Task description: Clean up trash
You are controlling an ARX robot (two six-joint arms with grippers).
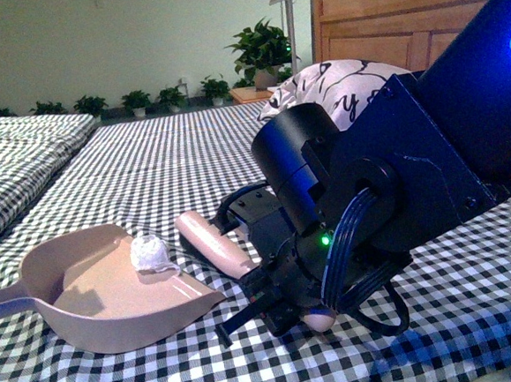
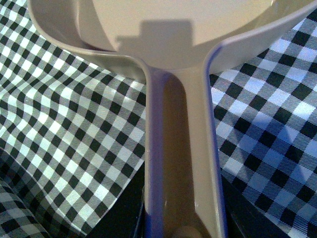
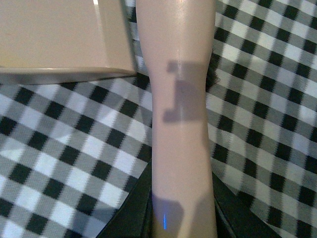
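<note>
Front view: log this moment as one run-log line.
trash wad: inside pink dustpan | left tool: on dustpan handle | right tool: on pink brush handle | surface: checkered bedsheet

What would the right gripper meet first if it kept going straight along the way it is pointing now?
Probably the pink dustpan. The right gripper, shut on a pink brush handle, points toward the pan's open side, where the trash sits. The brush's far end would likely arrive first, though depth is hard to judge.

Smooth, slightly glossy pink plastic dustpan (image 1: pixel 104 291) lies on matt checked cloth (image 1: pixel 147 164); trash (image 1: pixel 150 252) looks crinkled.
</note>
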